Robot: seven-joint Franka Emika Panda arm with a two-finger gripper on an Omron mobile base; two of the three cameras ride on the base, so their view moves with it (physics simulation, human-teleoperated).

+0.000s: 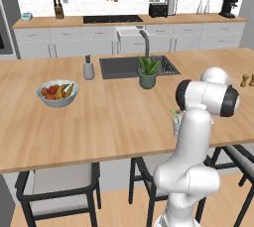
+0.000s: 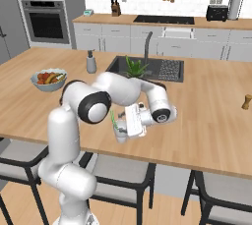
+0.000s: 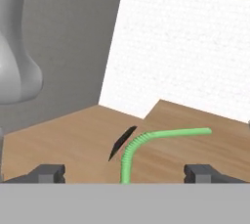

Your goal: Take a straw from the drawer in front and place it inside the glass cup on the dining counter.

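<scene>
Fingertips [image 3: 49, 173] stand wide apart either side of the straw [image 3: 146, 142], gripping nothing. It stands in the glass cup [image 2: 119, 133] near the dining counter [image 2: 211, 121] edge, beside the gripper [image 2: 129, 121]. Pulling away carelessly, I reckon, could snag the bent tip and topple the cup.

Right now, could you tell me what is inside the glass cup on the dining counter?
The green straw stands in the glass cup, its bent tip sticking out above the rim. The arm covers much of the cup, so its lower inside cannot be seen.
</scene>
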